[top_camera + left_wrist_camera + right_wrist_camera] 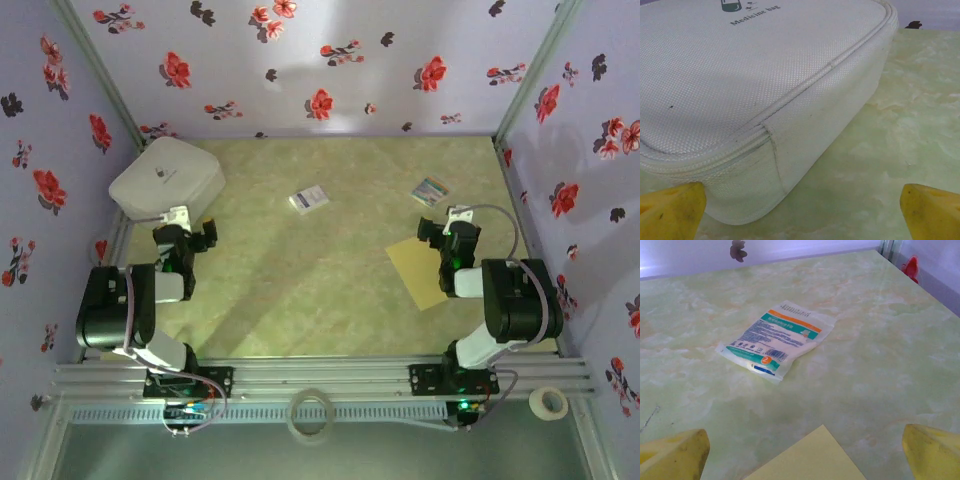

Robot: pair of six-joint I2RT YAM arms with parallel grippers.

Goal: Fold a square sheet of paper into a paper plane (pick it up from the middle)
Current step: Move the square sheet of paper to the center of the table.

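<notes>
At far left, a white woven-fabric medicine bag (165,175) sat in the corner. My left gripper (188,232) pointed at it, yellow jaws spread wide and empty; I judged it parked clear of the work. Mid-table lay a small white card with blue print (309,199). Further right, the square sheet of yellow-tan paper (425,272) lay flat and unfolded, with my right gripper (440,232) over its far corner, jaws released and empty, likely poised for pickup. Beyond lay a small striped packet (775,342).
</notes>
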